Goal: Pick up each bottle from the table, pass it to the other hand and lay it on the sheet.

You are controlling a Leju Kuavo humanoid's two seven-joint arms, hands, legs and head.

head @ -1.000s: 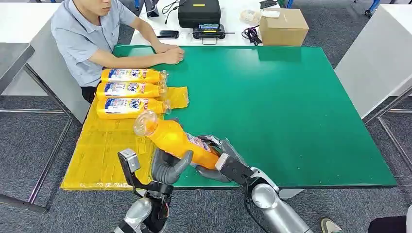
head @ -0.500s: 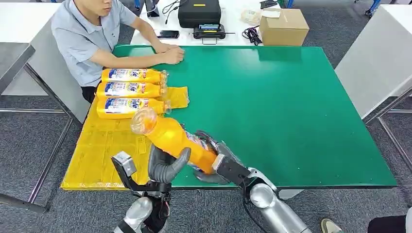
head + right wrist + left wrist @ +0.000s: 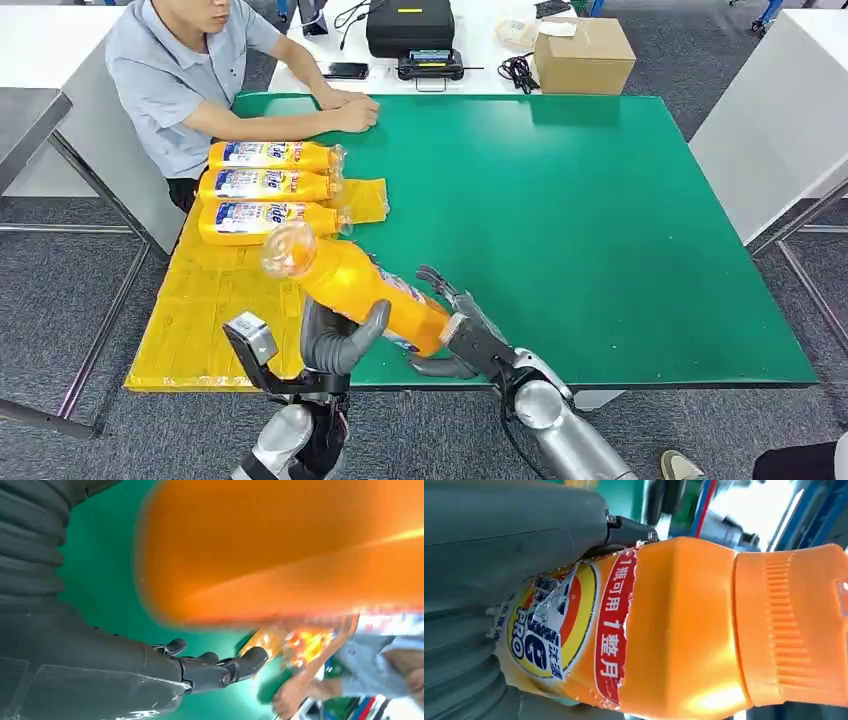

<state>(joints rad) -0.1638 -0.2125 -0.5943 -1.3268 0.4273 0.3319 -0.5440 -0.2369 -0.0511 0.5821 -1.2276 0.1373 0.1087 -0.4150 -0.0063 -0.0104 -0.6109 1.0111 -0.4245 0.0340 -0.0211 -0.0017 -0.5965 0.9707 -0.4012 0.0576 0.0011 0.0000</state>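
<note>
Altogether four orange bottles are in sight. Three lie side by side on the yellow sheet (image 3: 200, 310) at the table's left edge, caps toward the green table (image 3: 600, 220): the far bottle (image 3: 270, 155), the middle bottle (image 3: 265, 185) and the near bottle (image 3: 262, 220). Each carries a blue-and-white label; the word looks like "Tide", though the print is small.

The fourth, the held bottle (image 3: 365, 292), is off the table, tilted over the near table edge beside the sheet, with its clear cap end up and toward the sheet. Its body is bright orange with a ribbed orange section at one end (plain in the left wrist view), and its torn label reads "PRO" on a yellow disc, plus a red band with "1瓶可用1整月".

The left hand (image 3: 340, 340) grips the held bottle around its lower body — thumb wrapped over the front. The right hand (image 3: 455, 325) sits just beside the bottle's base with its fingers spread apart, holding nothing.

One person (image 3: 190, 70) sits at the far left corner, hands resting on the table.
</note>
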